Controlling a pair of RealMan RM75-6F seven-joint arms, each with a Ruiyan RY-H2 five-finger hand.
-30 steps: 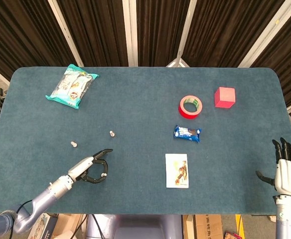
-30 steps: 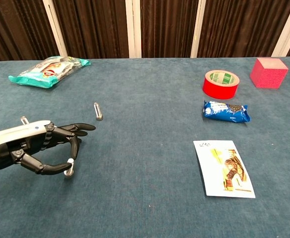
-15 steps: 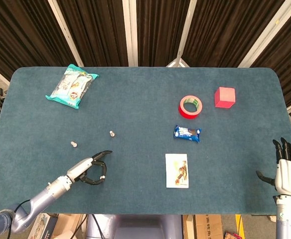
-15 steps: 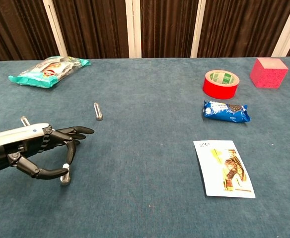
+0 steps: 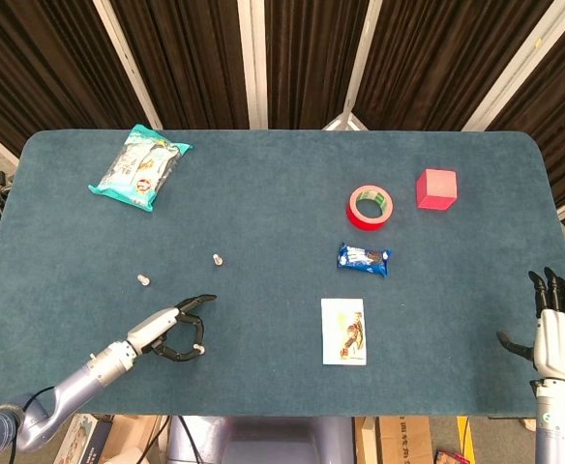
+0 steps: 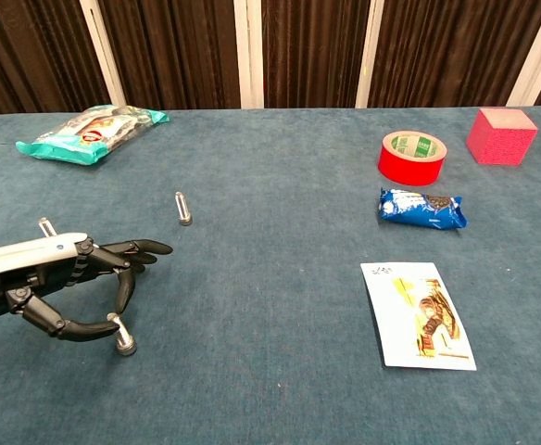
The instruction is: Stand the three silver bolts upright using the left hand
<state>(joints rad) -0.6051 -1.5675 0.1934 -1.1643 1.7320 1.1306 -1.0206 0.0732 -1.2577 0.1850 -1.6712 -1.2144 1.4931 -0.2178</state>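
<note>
My left hand (image 6: 53, 283) (image 5: 171, 331) hovers low over the front left of the blue cloth table (image 5: 282, 203). Its thumb and a finger pinch a silver bolt (image 6: 120, 336) (image 5: 201, 345), which stands upright with its lower end on the cloth. A second silver bolt (image 6: 184, 208) (image 5: 218, 259) stands upright further back, to the right of the hand. The third bolt (image 6: 44, 225) (image 5: 143, 280) shows just behind the hand's back, partly hidden in the chest view. Only the head view shows my right hand (image 5: 557, 333), which is at the table's front right edge with spread fingers and holds nothing.
A teal snack bag (image 5: 139, 166) lies at the back left. A red tape roll (image 5: 371, 207), a pink cube (image 5: 436, 188), a blue wrapped snack (image 5: 364, 259) and a white card (image 5: 343, 331) occupy the right half.
My left hand has drawn slightly back toward the front edge, bringing the pinched bolt down and nearer; the bolt now stands more upright. The right hand has stayed still.
</note>
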